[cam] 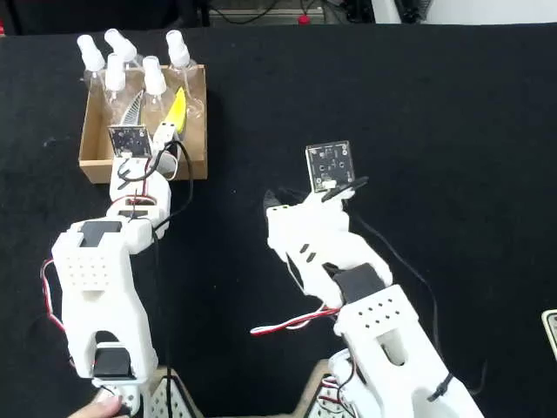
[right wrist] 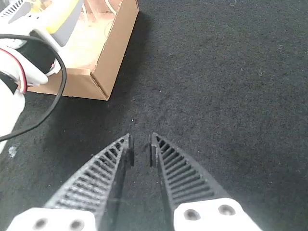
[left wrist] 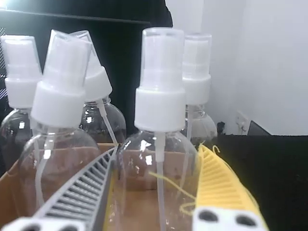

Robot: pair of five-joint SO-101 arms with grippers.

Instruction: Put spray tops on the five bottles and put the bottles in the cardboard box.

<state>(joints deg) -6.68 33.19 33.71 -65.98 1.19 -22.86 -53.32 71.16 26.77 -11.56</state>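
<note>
The left gripper [left wrist: 159,149] reaches into the cardboard box [cam: 91,165] with its grey and yellow jaws spread wide around one spray bottle [left wrist: 159,173]. They are opening around its clear body, so I judge it is being let go. That bottle stands upright, long axis vertical, its spray top [left wrist: 160,103] seated and rising above the jaw tips. Just beside the grey jaw stands a neighbouring bottle [left wrist: 57,159], also capped and leaning slightly. Beyond these, three rear bottles [cam: 120,43] crowd the far end of the box, all with tops on. All five are therefore inside, and what remains is likely to finish letting go and draw the left arm back over the near wall. The tight spot is the neighbour at the grey jaw, which a widening jaw could nudge. The right gripper [right wrist: 140,144] hangs over the black table [cam: 418,104], well apart from the box, its jaws nearly together with a narrow slit between the tips and nothing in them. The left arm is plainly the nearer one
</note>
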